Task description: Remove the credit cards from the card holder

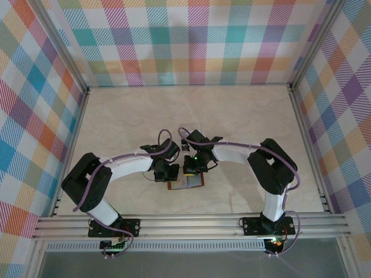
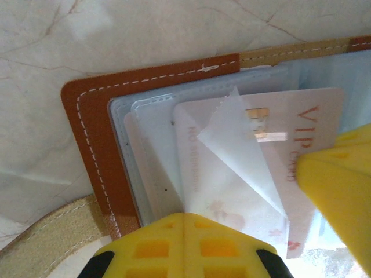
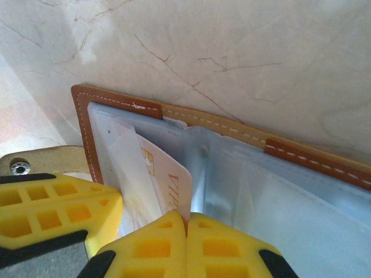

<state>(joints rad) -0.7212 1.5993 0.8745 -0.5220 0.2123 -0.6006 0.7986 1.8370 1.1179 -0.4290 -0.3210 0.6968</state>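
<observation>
card holder (image 3: pixel 116 104) open flat on table (image 1: pixel 232 116), largely hidden under both wrists from above | pale card (image 2: pixel 313 124) partly out of clear sleeve (image 2: pixel 145 133), lower edge hidden | right gripper (image 3: pixel 186 243) pinched closed on card's near edge | left gripper (image 2: pixel 184 243) closed at holder's near edge, its catch hidden

pastel plaid walls (image 1: pixel 191 40) surround a pale marbled tabletop (image 1: pixel 243 116) edged by aluminium rails (image 1: pixel 191 226).

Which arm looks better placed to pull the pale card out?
Right, probably: the right pincer is shut on the exposed end of the pale card, ready to pull. The left pincer is shut at the holder's edge, seemingly steadying it.
</observation>
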